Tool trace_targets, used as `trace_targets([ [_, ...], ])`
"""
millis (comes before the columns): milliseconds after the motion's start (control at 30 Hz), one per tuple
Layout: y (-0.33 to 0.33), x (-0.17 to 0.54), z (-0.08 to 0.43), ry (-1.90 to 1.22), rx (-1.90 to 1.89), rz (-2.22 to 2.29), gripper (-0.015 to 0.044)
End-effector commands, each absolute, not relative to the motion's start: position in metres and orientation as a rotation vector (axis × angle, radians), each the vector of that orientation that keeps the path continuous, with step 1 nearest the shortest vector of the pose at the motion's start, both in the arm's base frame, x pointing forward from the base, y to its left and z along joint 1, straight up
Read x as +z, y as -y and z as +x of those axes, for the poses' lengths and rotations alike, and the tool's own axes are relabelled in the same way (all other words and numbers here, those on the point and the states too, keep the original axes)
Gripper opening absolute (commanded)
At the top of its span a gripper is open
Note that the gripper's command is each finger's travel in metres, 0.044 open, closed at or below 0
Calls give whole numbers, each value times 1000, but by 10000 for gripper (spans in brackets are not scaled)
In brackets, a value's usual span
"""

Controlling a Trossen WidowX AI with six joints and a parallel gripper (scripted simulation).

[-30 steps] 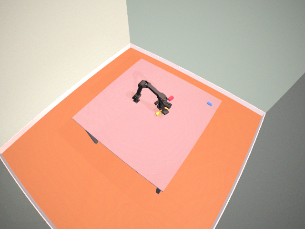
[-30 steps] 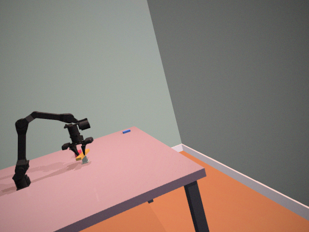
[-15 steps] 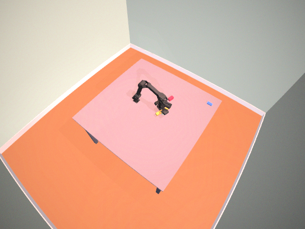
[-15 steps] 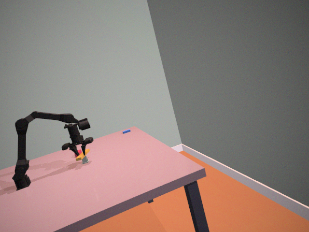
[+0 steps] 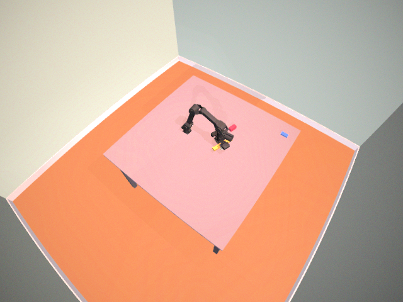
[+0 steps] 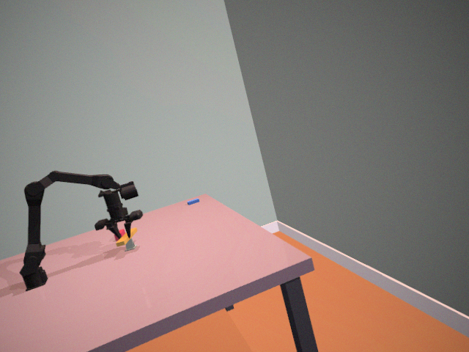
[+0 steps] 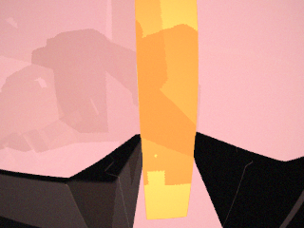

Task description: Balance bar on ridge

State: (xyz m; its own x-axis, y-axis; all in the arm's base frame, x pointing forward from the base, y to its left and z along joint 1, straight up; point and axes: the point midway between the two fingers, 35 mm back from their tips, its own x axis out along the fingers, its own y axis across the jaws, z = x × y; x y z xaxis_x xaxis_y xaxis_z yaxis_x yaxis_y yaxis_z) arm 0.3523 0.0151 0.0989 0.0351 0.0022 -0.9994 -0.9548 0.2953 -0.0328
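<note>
The yellow bar (image 5: 215, 148) (image 6: 121, 243) (image 7: 167, 95) is held between the fingers of my gripper (image 5: 221, 143) (image 6: 124, 237) (image 7: 166, 140), which points down. The bar is off the table and looks roughly level. The small grey ridge (image 6: 130, 244) stands on the table under the bar in the exterior view. The bar lies across it or just above it; I cannot tell whether they touch. In the wrist view the bar runs lengthwise between both fingertips and hides the ridge.
A red block (image 5: 232, 128) (image 6: 121, 232) stands close behind the gripper. A blue block (image 5: 284, 134) (image 6: 193, 202) lies near the far corner of the pink table (image 5: 182, 168) (image 6: 212, 261). The arm's shadow falls across the table.
</note>
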Motion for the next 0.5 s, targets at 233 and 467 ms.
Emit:
trace_targets([
  [233,-15,97,352,-1306,969,-1001,0],
  [467,-15,96,352,-1306,969,-1001,0],
])
